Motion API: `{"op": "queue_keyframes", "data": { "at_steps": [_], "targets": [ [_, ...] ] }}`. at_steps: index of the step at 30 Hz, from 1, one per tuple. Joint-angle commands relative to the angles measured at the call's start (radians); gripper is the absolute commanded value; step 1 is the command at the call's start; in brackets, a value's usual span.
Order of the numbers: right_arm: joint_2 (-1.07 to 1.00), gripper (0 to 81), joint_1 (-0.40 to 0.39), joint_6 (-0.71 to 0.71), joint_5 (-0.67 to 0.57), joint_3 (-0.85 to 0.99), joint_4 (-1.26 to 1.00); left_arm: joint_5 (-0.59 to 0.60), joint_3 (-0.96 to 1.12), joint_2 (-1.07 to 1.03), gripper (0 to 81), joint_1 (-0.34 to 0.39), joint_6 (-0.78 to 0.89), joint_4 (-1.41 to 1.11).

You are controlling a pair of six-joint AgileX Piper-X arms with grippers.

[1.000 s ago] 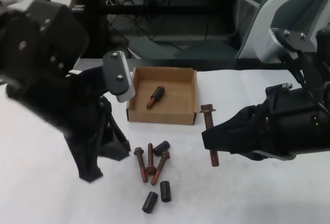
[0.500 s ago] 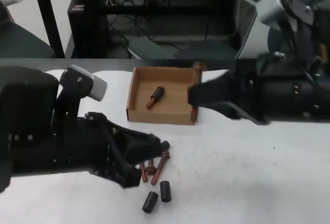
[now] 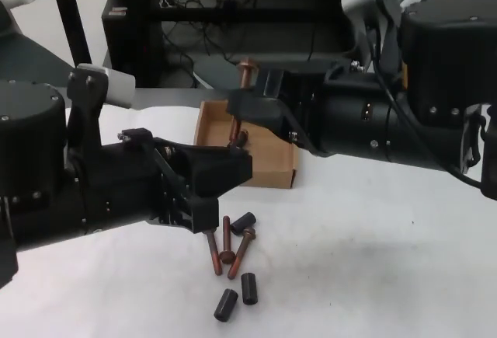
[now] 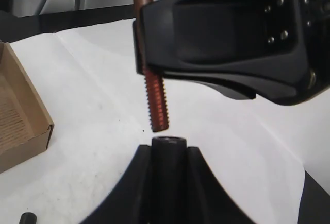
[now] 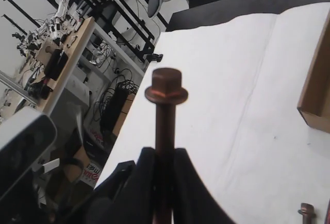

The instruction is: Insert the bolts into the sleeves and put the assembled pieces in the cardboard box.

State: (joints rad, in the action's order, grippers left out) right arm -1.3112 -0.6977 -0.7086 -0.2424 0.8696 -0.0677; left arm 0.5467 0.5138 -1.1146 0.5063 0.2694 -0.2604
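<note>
Two parts align for insertion: my right gripper [image 5: 164, 175] grips the bolt [image 4: 155, 105] just above the sleeve [image 4: 168, 142] pinched in my left gripper [image 4: 168, 157].

The bolt [image 5: 165, 92] is copper-brown, its thread [image 4: 156, 103] redder. The sleeve [image 4: 168, 147] is black, like the left gripper [image 4: 168, 157] and right gripper [image 5: 165, 157]. Box [image 3: 276, 176] plain tan. Cloth [image 3: 373, 260] white. Loose bolts [image 3: 227, 237] copper, loose sleeves [image 3: 248, 287] black.

Left arm, entering from 9 o'clock, with the left claw [image 3: 237, 169] clamped on an upright sleeve [image 4: 168, 142]. Right arm, entering from 3 o'clock, with the right claw [image 3: 241, 111] at the left's 12 o'clock, clamped on a bolt [image 5: 165, 87], head up.
</note>
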Motion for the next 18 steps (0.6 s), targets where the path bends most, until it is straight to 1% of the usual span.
{"op": "queue_keyframes", "data": {
  "at_steps": [1, 6, 11, 18],
  "targets": [
    [0.003, 0.6, 0.002, -0.011, -0.004, 0.005, -0.035, 0.023, 0.001, 0.009, 1.7, 0.004, 0.0, -0.036],
    [0.003, 0.6, 0.002, -0.011, -0.004, 0.005, -0.035, 0.01, 0.001, 0.009, 1.7, 0.004, 0.0, -0.036],
    [0.003, 0.6, 0.005, -0.004, 0.02, 0.005, -0.035, -0.052, 0.001, 0.009, 1.7, 0.004, 0.005, -0.036],
    [0.003, 0.6, 0.005, 0.02, 0.02, 0.005, -0.016, -0.056, 0.001, 0.009, 1.7, 0.004, 0.023, -0.036]
  ]
}}
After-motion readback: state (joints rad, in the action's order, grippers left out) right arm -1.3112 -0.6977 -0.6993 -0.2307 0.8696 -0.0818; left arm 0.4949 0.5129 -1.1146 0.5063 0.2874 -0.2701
